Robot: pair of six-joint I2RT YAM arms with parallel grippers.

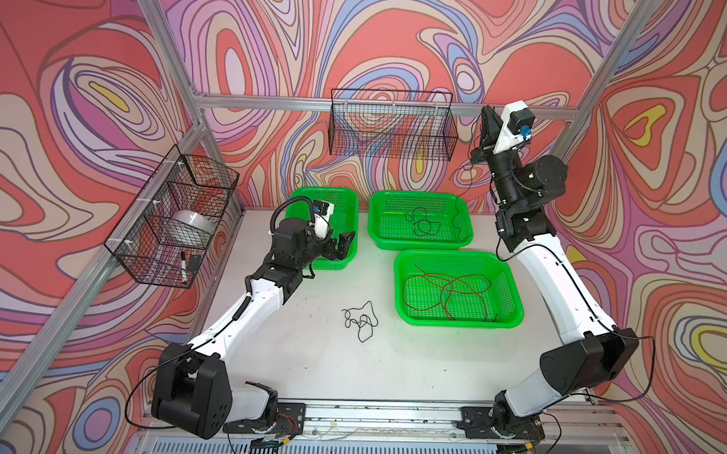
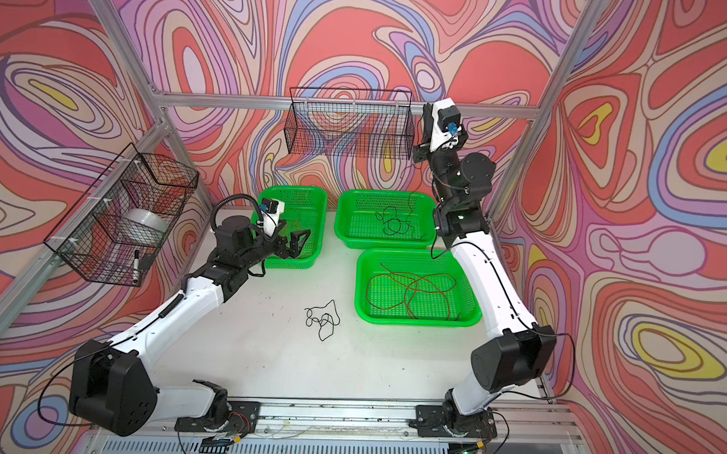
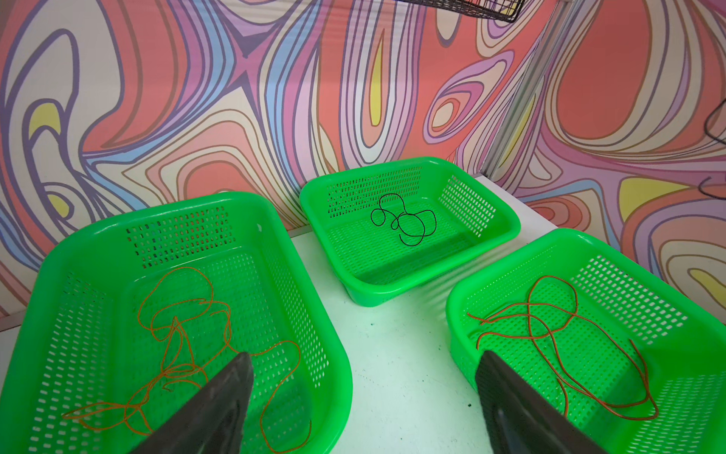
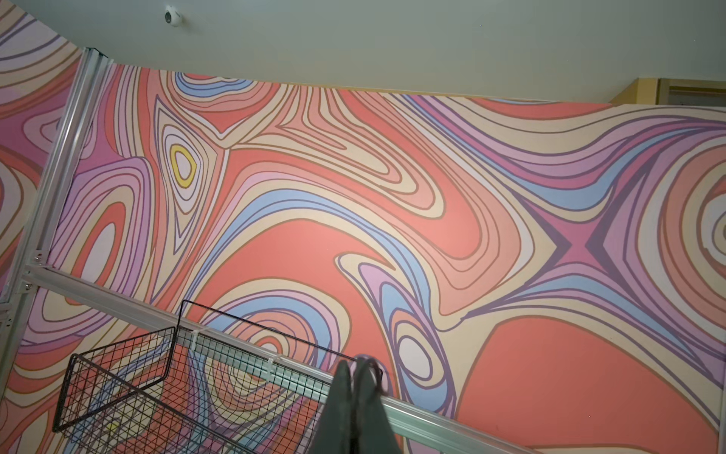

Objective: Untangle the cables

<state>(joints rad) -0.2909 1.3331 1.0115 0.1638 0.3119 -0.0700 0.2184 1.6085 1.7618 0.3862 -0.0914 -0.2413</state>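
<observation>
1. The left gripper (image 1: 339, 244) hovers over the near right corner of the back left basket (image 1: 321, 189). Its jaws are spread wide and it carries nothing.
2. In the left wrist view, the 2 dark fingers (image 3: 220, 397) frame bare table between the baskets, with no strand between them.
3. Inside that basket lies a heap of orange cables (image 3: 178, 369), looped loosely over the floor.
4. Up high, the right gripper (image 1: 485, 109) is raised beside the wire wall basket (image 1: 392, 125), well above the table (image 1: 307, 359).
5. In the right wrist view, its fingertips (image 4: 345, 377) are pressed tight together, with a thin hanging black cable (image 4: 378, 367) pinched at the tip.
6. In both top views a fine dark line drops from that raised arm toward the back right basket (image 1: 421, 194). Whether it is the same strand all the way down, I cannot tell.
7. A curled black cable (image 1: 422, 226) sits on that basket's floor.
8. The near right basket (image 1: 397, 279) holds long red cables (image 1: 449, 286), crossing each other in wide loops.
9. 1 loose black cable (image 1: 360, 319) lies in small coils on the open table, just beside the near right basket and apart from both grippers.
</observation>
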